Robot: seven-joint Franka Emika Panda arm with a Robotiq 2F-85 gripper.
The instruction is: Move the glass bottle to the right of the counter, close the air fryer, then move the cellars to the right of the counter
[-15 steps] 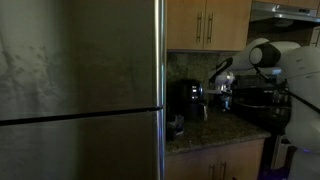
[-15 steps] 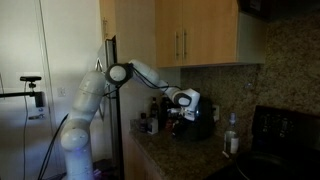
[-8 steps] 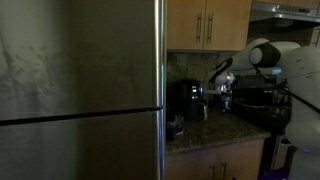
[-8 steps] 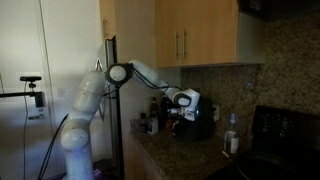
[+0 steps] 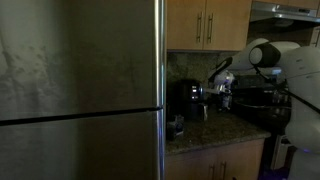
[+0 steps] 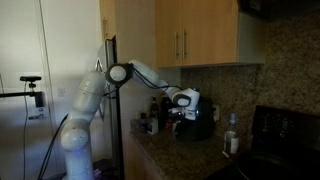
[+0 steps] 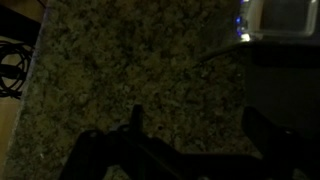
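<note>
The black air fryer (image 5: pixel 185 100) (image 6: pixel 197 122) stands on the dark granite counter (image 5: pixel 215 132) (image 6: pixel 170 150) against the wall; I cannot tell whether its drawer is in or out. The glass bottle (image 6: pixel 232 135) with a pale top stands right of it, and shows in the other exterior view too (image 5: pixel 205 110). My gripper (image 6: pixel 179 102) (image 5: pixel 222 90) hangs above the counter by the air fryer's front. In the wrist view its two dark fingers (image 7: pixel 200 130) are spread over bare granite (image 7: pixel 130 60) with nothing between them. Small pale things that may be the cellars (image 6: pixel 145 125) sit at the counter's left end, too small to make out.
A tall steel fridge (image 5: pixel 80 90) fills the left of an exterior view. A black stove (image 6: pixel 283 135) (image 5: pixel 255 98) stands to the right of the counter. Wooden cabinets (image 6: pixel 190 35) hang above. Dark bottles (image 6: pixel 153 108) stand behind the arm.
</note>
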